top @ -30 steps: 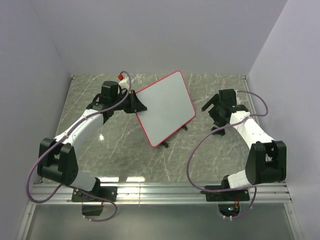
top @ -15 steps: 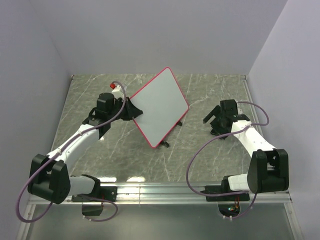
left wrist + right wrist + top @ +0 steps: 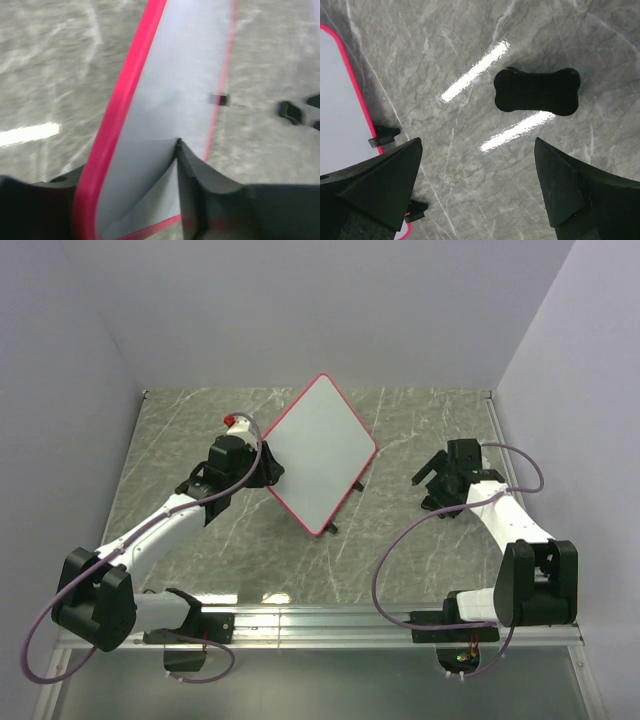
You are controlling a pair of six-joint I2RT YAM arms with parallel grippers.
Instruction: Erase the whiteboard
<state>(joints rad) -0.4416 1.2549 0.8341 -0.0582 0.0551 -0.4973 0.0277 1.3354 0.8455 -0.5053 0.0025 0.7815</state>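
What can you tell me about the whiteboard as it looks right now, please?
The whiteboard is a rectangular board with a blank white face, a pink-red rim and rounded corners. Two small black clip feet sit along its lower right edge in the top view. It stands mid-table, tilted and turned like a diamond. Its left edge sits between the left gripper's fingers.

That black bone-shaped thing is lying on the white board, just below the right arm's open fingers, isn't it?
Not quite. The black bone-shaped thing lies on the grey marbled table, apart from the whiteboard, not on it. It is indeed just below the right arm's open fingers, as the right wrist view shows.
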